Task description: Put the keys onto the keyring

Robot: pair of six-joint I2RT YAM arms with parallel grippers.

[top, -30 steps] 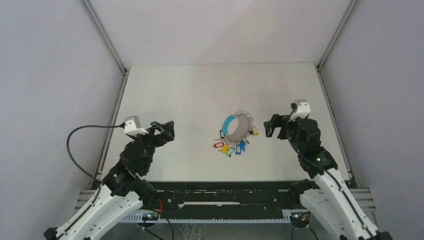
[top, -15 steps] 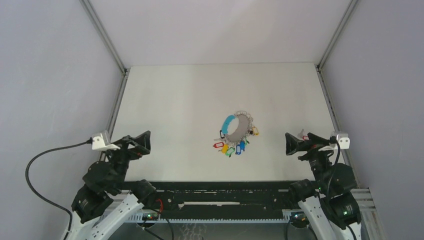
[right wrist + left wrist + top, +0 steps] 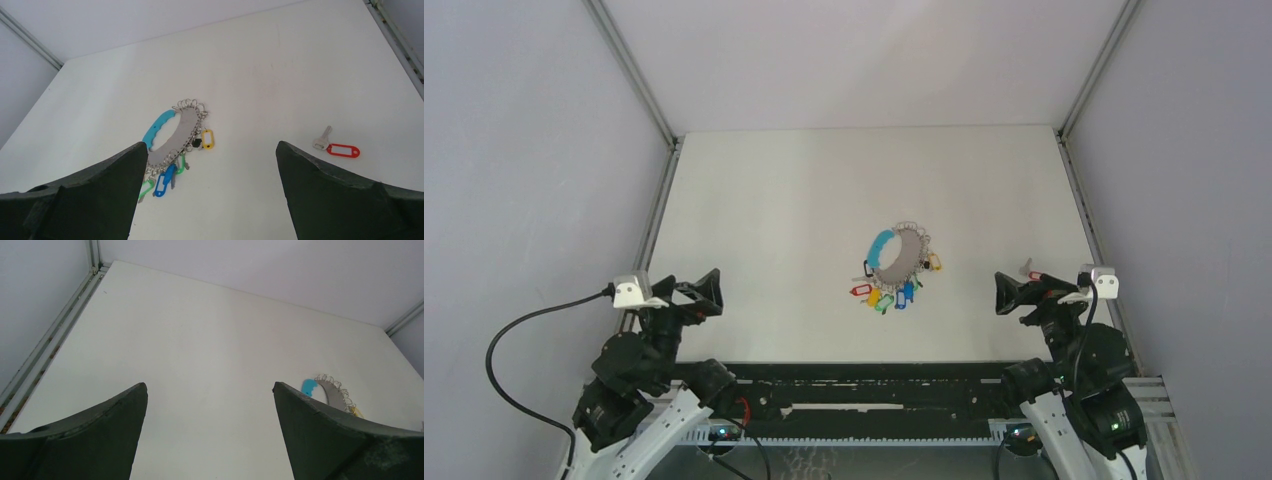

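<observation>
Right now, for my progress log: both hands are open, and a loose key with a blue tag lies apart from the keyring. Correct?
Wrong colour: the right wrist view shows a red tag on the loose key. It lies apart from the keyring; left hand and right hand are open.

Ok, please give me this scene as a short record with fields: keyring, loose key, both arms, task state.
keyring: on the table, centre; grey loop, cyan section, tagged keys on it
loose key: red tag, on the table right of the keyring, apart from it
left gripper: fingers open, empty, at near left
right gripper: fingers open, empty, near the loose key
task state: loose key not yet on keyring
</observation>
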